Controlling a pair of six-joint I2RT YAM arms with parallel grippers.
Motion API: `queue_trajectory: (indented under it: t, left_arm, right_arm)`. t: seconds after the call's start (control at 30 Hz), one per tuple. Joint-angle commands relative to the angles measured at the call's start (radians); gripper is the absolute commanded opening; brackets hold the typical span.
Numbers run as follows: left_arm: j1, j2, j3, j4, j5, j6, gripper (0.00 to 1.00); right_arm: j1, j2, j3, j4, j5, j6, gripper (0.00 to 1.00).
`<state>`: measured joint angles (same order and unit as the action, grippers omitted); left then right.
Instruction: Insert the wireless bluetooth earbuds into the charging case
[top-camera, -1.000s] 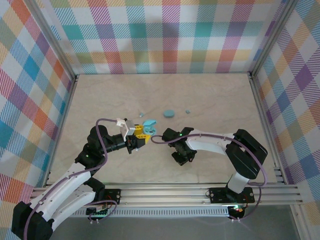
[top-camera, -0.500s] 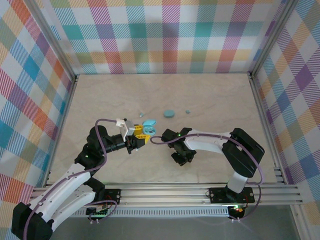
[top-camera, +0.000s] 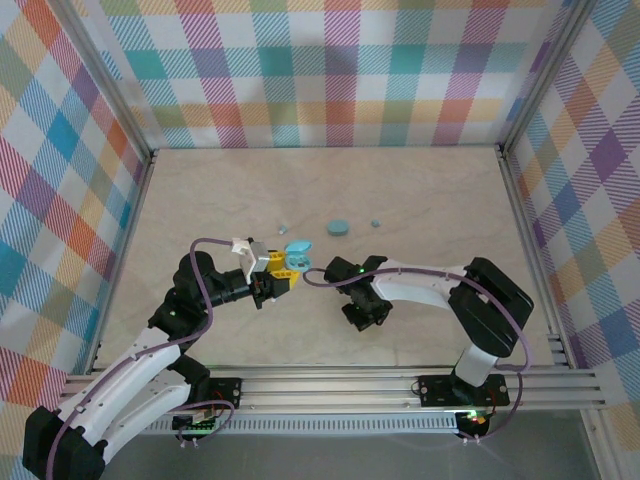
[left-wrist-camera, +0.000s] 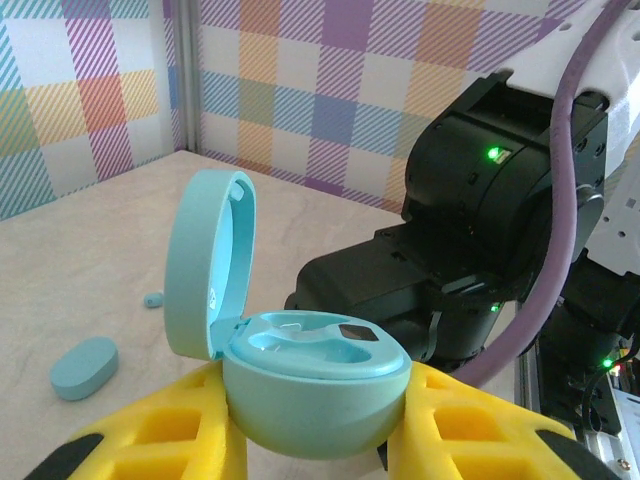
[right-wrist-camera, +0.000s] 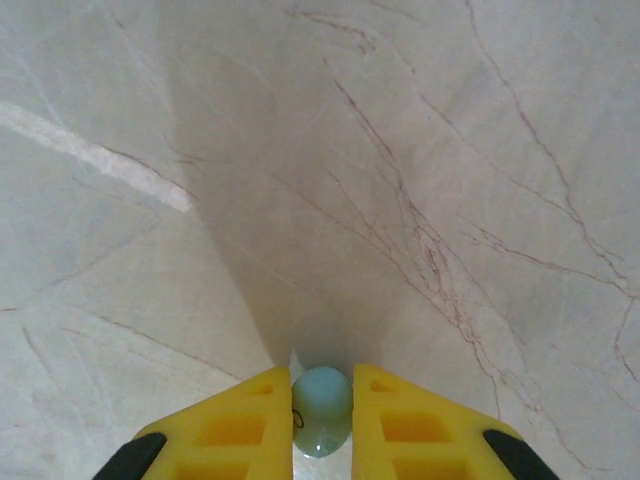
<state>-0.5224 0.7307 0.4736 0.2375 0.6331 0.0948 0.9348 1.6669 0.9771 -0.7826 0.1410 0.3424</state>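
Pinches the open charging case (left-wrist-camera: 310, 365) at its base between the yellow pads (left-wrist-camera: 170, 440) of the left claw (left-wrist-camera: 315, 425), low centre of the left wrist view, lid (left-wrist-camera: 205, 265) hinged up at the left. Seemingly keeps it level and clear of the table (top-camera: 420, 190) so that the two wells face up for loading.

Closes the right claw (right-wrist-camera: 322, 425) around one earbud at the bottom edge of the right wrist view, fingers right at its sides, low over the marbled table. Probably aims to grasp it this way for carrying across to the case.

Leaves a closed second case (top-camera: 339, 227) in the upper centre of the top view, a loose earbud (top-camera: 376, 222) just to its right and another earbud (top-camera: 283, 227) further left, all well apart from both claws.

Hard to judge whether the wells are filled: a dark square in one, the other apparently bare. Shows the lower end of the earbud between the right fingers just above the frame edge, but no telling its orientation or whether it touches the table.
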Motion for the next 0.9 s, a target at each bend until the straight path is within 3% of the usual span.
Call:
queue_trajectory:
  t: [0.0, 0.27, 0.5, 0.87]
  left_arm:
    - [-0.008, -0.013, 0.001, 0.03, -0.012, 0.008, 0.14]
    - [-0.008, 0.002, 0.0, 0.082, -0.018, 0.008, 0.14]
    - [-0.008, 0.033, -0.022, 0.216, 0.02, 0.003, 0.14]
    - [-0.01, 0.06, -0.014, 0.345, 0.055, 0.011, 0.13]
  right_arm:
    - [-0.042, -0.086, -0.02, 0.005, -0.026, 0.059, 0.16]
    - [-0.181, -0.351, -0.027, -0.003, -0.102, 0.134, 0.14]
    - [-0.198, -0.582, 0.057, 0.066, -0.245, 0.144, 0.14]
    - [-0.197, -0.606, 0.208, 0.274, -0.581, 0.219, 0.13]
